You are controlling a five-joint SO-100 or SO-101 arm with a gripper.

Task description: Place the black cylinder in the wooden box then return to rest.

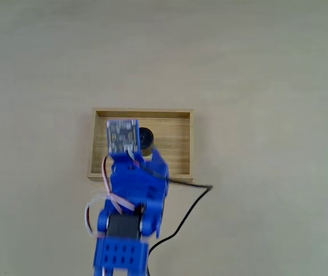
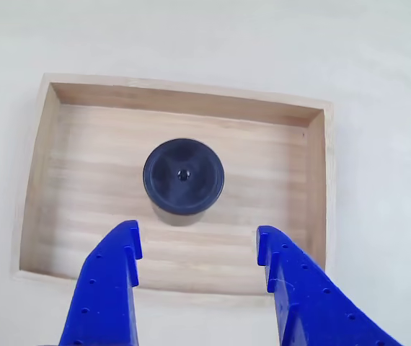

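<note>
In the other view, the gripper (image 2: 198, 252) sits nearest the lens, its two blue fingers (image 2: 115, 274) spread wide apart with nothing between them. Both fingertips hang over the near part of the wooden box (image 2: 40, 180), and neither touches anything.

Just beyond the tips, the black cylinder (image 2: 184, 176) stands upright on the box's striped floor, its round top face and small central dimple turned up toward the camera. It lies straight ahead of the open jaws, roughly centred between the fingers, clear of all four walls and somewhat nearer the far wall than the near one. Its long axis points up out of the box, so the fingers need no alignment to it. The placing looks done; the coming move is probably a withdrawal toward rest, and the relation that matters is that the cylinder is ahead of the tips and apart from them, so pulling back and up should leave it undisturbed.

In the fixed view, the blue arm (image 1: 132, 190) reaches from the bottom edge over the box (image 1: 178, 149), with the cylinder (image 1: 146, 138) partly showing beside a small circuit board (image 1: 121, 137). A black cable (image 1: 187, 207) trails across the table (image 1: 267, 69). No brand, label or writing can be read; the board's markings are too blurred.
</note>
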